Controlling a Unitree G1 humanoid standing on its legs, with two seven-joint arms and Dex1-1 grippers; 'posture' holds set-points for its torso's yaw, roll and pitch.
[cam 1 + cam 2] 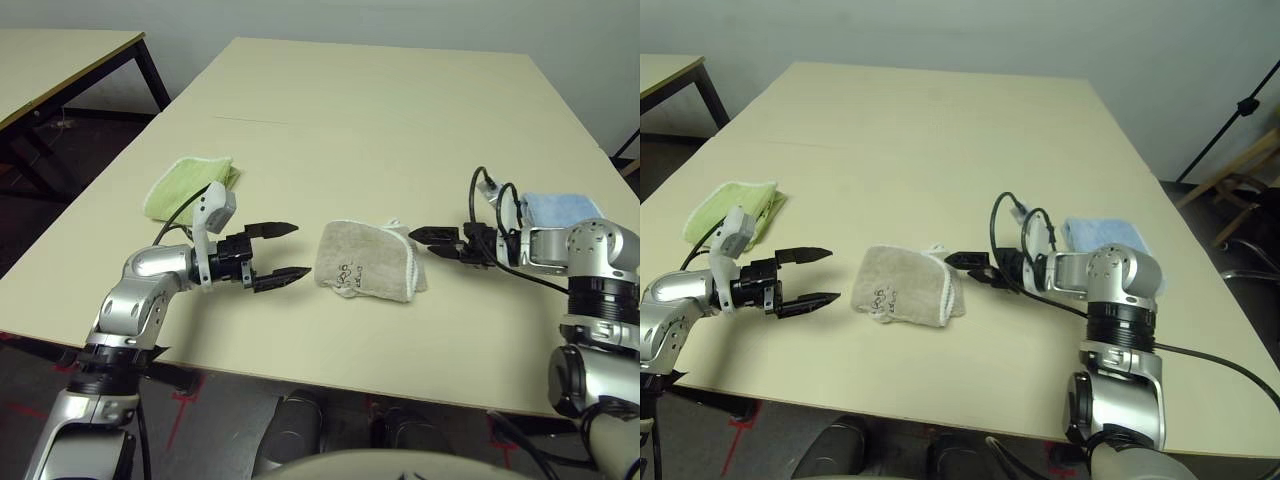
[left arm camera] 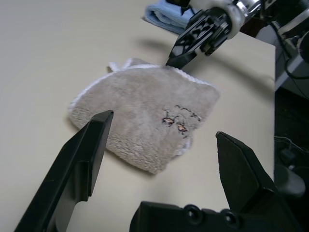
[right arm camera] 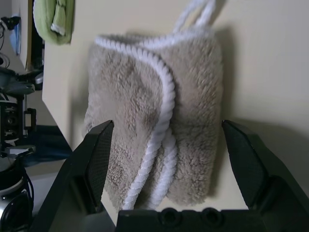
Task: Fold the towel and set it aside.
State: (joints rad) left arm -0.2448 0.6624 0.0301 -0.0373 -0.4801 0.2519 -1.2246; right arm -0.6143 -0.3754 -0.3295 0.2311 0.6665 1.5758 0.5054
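Lying folded on the table (image 1: 380,120), the towel (image 1: 366,262) is resting near the front edge, between the two grippers and touching neither. Its white corded edging is showing along the side facing the right gripper (image 1: 437,240), where the layers are stacking one on another and a small white loop is sticking out at the far corner. The embroidered mark is lying on top, toward the near corner facing the left gripper (image 1: 284,254).

Left of the towel, the left gripper is pointing level toward it, its two black fingers (image 1: 270,230) standing wide apart and gripping nothing; the towel is lying just beyond the fingertips. Right of the towel, the right gripper is aiming at the corded edge, tilting slightly downward; its wrist view is showing both fingers (image 3: 99,164) spread less wide than the folded towel and clasping nothing, with the tips just short of the cloth.

A green cloth (image 1: 190,183) is lying folded left of the towel and farther back, well apart from it, behind the left arm. A blue cloth (image 1: 562,208) is lying folded right of the towel, behind the right arm and partly hidden by it
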